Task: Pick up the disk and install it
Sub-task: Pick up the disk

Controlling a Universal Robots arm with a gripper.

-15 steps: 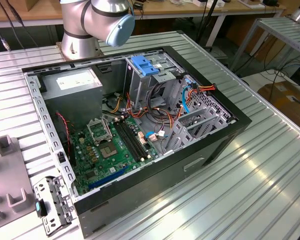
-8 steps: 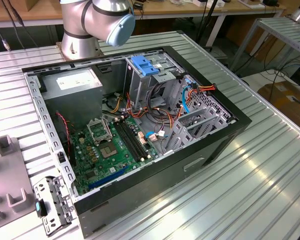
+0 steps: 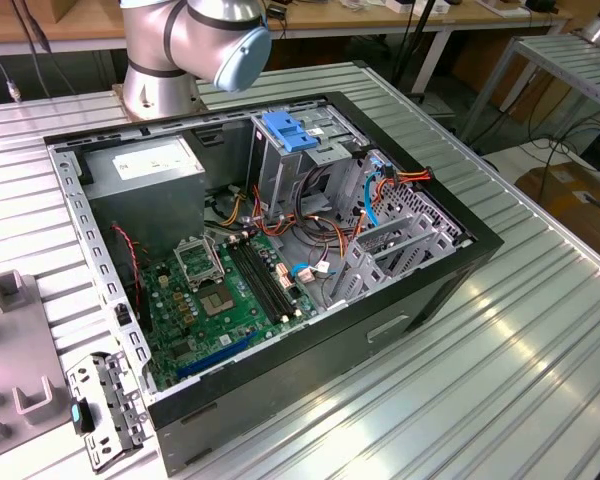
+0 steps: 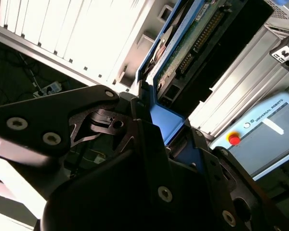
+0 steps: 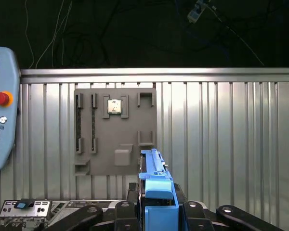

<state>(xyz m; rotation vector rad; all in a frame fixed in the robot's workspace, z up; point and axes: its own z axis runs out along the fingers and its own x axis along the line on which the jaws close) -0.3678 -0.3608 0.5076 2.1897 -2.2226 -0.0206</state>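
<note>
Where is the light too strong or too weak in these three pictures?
Second wrist view: the ribbed table is washed out white beside the disk. Exterior view: glare streaks the table toward that view's lower right. First wrist view: dark beyond the table.

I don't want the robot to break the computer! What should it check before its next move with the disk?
1. Grip: ok. The black hand clamps the flat silver-grey metal disk with blue plastic rails.
2. Black computer case open: ok.
3. Room in the upright metal cage: cannot tell.
4. Orange wires near the cage out of the way: cannot tell.
5. Hand aimed at the cage: not ok; the first wrist view faces the grey plastic tray.
</note>
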